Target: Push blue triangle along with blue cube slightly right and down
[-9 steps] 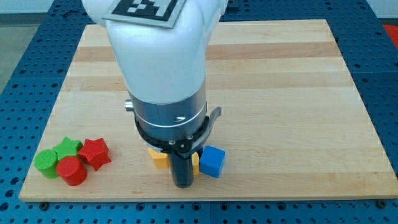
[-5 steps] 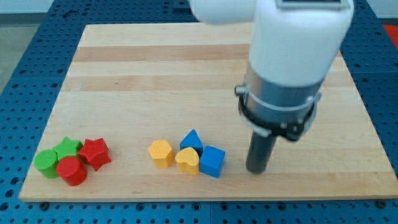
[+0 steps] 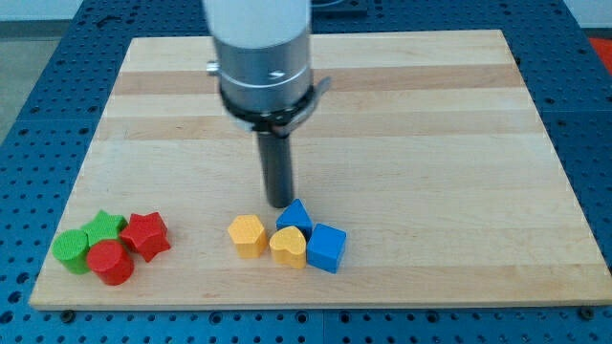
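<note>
We are resting my tip (image 3: 279,203), a bare rod without fingers, at eleven o'clock of the blue triangle (image 3: 295,216); we're steering toward five o'clock, through the blue cube (image 3: 327,247).

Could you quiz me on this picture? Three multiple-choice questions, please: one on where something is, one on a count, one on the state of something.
1. Where is my tip relative to the blue triangle?
A. Just above it, toward the view's top-left
B. Far off at the view's right
C. Below it, at the board's bottom edge

2. How many yellow blocks lie on the wooden board?
A. One
B. Two
C. Four

3. How do the blue triangle and the blue cube lie?
A. At opposite ends of the board
B. One stacked on the other
C. Side by side, close together

Answers:
1. A, the rod ends right beside the triangle's upper left edge.
2. B, a yellow hexagon and a yellow heart sit left of the blue cube.
3. C, the cube lies just right of and below the triangle.
</note>
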You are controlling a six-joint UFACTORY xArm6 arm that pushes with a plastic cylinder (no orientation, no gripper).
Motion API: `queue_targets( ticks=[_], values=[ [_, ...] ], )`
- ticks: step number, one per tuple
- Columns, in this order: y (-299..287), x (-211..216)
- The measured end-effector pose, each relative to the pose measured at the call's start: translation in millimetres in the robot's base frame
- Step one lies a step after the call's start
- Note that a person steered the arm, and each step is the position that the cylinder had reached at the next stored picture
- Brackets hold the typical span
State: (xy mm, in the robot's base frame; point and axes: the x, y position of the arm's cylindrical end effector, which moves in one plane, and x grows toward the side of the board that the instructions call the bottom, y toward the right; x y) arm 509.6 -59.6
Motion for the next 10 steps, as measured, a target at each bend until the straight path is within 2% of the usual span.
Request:
queue_targets(
  ticks=[1, 3, 5, 6, 9, 10],
  values=[
    [-15, 9],
    [-7, 11],
    [59, 11],
    [70, 11],
    [0, 12],
    [6, 16]
  ],
)
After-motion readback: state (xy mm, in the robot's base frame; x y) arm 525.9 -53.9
